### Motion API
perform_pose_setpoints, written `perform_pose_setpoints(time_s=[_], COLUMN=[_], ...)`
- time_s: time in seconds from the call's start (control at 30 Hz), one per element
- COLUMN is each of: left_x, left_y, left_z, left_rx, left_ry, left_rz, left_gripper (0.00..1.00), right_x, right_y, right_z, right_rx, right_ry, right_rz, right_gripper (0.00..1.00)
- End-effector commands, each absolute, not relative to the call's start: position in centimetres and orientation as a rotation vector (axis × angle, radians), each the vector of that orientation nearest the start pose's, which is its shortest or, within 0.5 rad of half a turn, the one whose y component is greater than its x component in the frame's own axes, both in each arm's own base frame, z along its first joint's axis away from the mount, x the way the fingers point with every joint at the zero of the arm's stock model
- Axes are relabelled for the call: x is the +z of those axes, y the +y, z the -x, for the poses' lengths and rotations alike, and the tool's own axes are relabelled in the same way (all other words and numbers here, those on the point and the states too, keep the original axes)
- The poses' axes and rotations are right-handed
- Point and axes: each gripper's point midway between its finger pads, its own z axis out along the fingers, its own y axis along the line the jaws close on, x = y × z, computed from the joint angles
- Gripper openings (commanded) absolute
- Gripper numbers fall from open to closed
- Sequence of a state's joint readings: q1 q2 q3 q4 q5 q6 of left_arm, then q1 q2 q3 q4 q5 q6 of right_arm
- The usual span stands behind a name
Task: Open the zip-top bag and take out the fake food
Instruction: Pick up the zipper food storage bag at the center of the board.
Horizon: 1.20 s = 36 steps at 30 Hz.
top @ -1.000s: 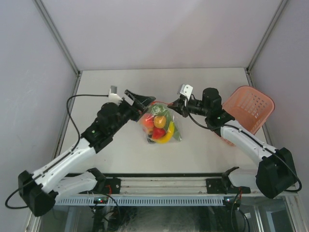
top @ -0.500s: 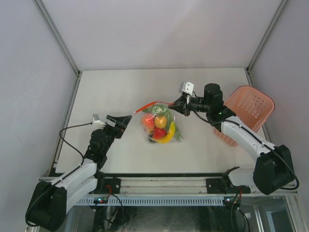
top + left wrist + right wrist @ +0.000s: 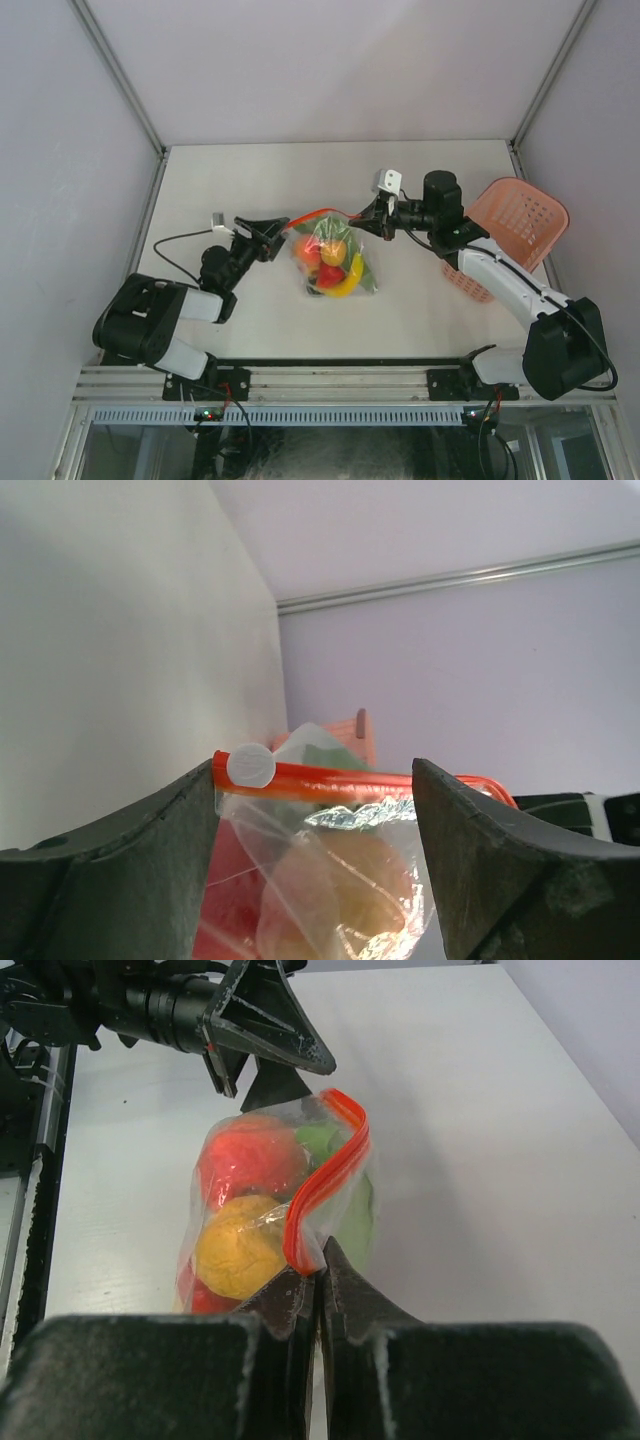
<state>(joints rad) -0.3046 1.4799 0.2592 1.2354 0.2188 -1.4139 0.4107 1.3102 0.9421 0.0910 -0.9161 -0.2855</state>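
The zip-top bag (image 3: 331,256) lies mid-table, its red-orange zipper strip (image 3: 318,214) lifted. Through the clear plastic I see the fake food: a yellow banana (image 3: 351,277), a red fruit (image 3: 250,1160), an orange ball (image 3: 238,1246) and green leaves (image 3: 348,1210). My right gripper (image 3: 366,222) (image 3: 320,1272) is shut on the zipper's right end. My left gripper (image 3: 276,236) (image 3: 315,772) stands open at the bag's left end. In the left wrist view the zipper strip (image 3: 340,783) with its white label (image 3: 250,766) spans the gap between the two fingers (image 3: 120,880).
A pink lattice basket (image 3: 516,228) leans at the table's right edge, behind my right arm. Grey walls close the table in on the left, back and right. The left arm is folded low near the front left.
My left gripper pulled back from the bag's left end toward the front left, then came back up to it, and that arm folded down low. The right gripper kept its hold.
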Motion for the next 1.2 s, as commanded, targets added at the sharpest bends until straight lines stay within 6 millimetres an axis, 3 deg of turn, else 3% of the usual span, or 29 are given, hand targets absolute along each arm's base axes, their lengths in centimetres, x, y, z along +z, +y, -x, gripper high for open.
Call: perform_pose_setpoints(time_s=[0.0,0.13,0.27,0.43,0.6,0.97,1.17], left_x=[23.1,23.0,22.8,22.8,21.9,21.0,21.0], left_y=[-20.2,-21.2,-21.8,-21.3,-20.9,-19.6,-19.7], left_z=[-33.0,-33.2,-33.0,-32.3,-31.7,-29.7,-28.6], left_rx=[-1.636,-1.672,-1.688,-1.638,-1.594,-1.484,-1.479], left_ry=[1.43,1.461,1.481,1.473,1.489,1.492,1.495], left_rz=[0.551,0.526,0.494,0.445,0.42,0.297,0.237], left_gripper=[0.78,0.66,0.65,0.72,0.86,0.93,0.93], right_x=[27.1,27.1,27.2,26.8,25.9,24.6,24.1], right_y=[27.2,27.2,27.0,26.0,25.4,24.2,24.3], right_z=[-29.6,-29.8,-30.3,-31.8,-32.3,-33.4,-33.0], right_rx=[0.905,0.909,0.901,0.849,0.828,0.79,0.807], right_ry=[1.313,1.316,1.328,1.382,1.43,1.507,1.522], right_rz=[1.204,1.201,1.185,1.128,1.113,1.057,1.061], right_gripper=[0.0,0.0,0.0,0.0,0.0,0.0,0.0])
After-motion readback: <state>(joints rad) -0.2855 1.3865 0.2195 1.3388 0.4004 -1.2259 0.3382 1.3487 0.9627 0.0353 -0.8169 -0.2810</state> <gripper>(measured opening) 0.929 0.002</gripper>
